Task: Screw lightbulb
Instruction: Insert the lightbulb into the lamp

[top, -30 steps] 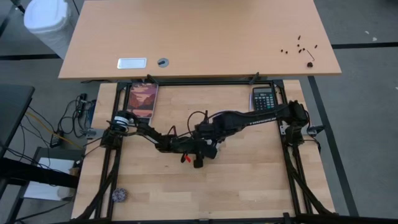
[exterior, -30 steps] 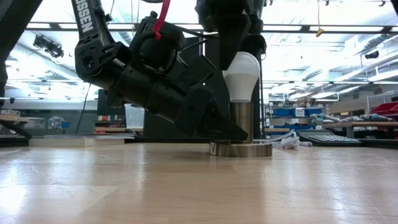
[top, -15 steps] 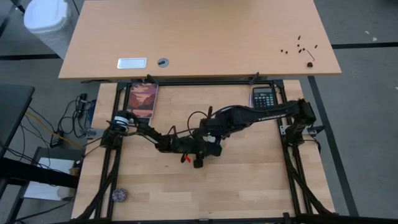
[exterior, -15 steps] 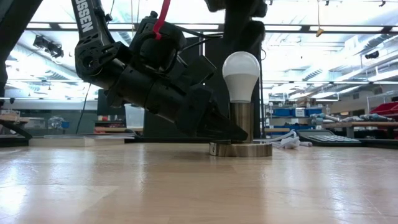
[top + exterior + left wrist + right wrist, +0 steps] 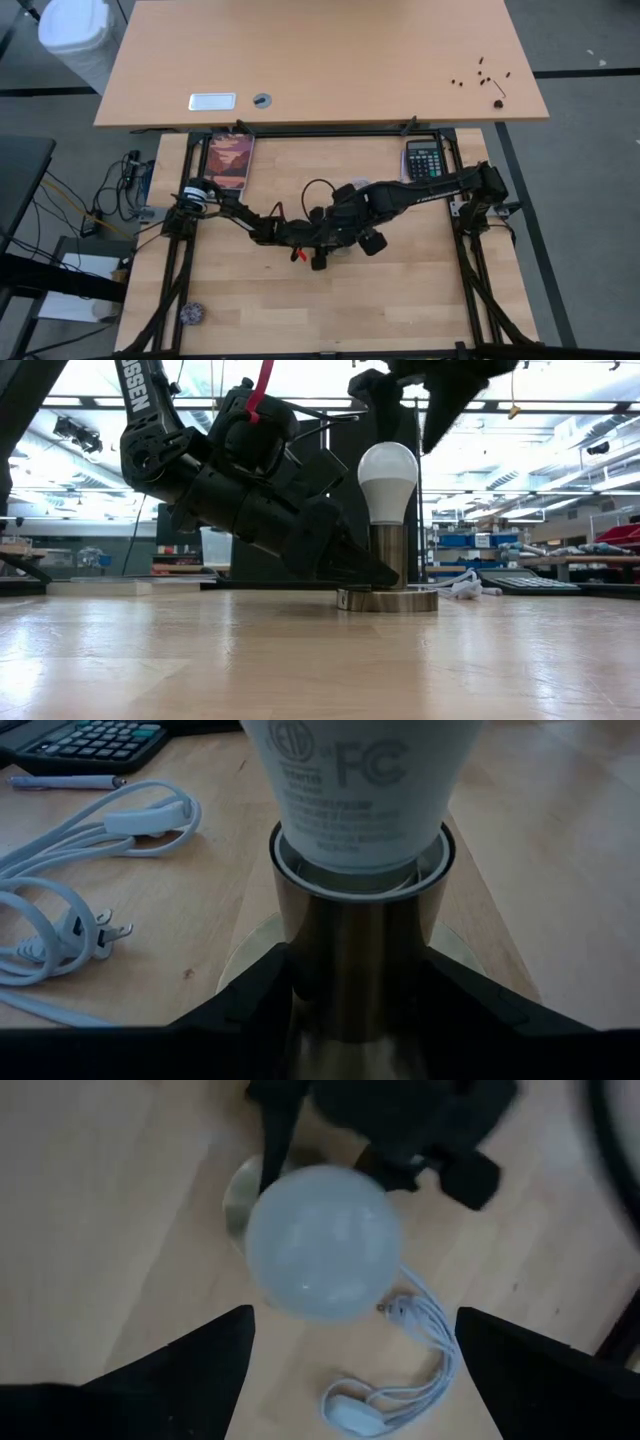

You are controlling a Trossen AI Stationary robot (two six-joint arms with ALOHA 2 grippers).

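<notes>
Now the lightbulb (image 5: 388,480) stands upright in its metal socket (image 5: 388,575) on the desk (image 5: 300,660).
Left tool (image 5: 350,995) is clamped on the socket's stem; right tool (image 5: 350,1370) hangs just above the bulb, fingers spread apart, touching nothing.

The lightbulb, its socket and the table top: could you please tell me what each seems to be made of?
Lightbulb: looks like matte white frosted plastic or glass, evenly diffuse with no sharp glare; which one is unclear. Socket: apparently polished metal, brassy-silver, with mirror-like reflections on its stem and round base. Table top: light wood in butcher-block strips with visible grain and a soft sheen.
</notes>
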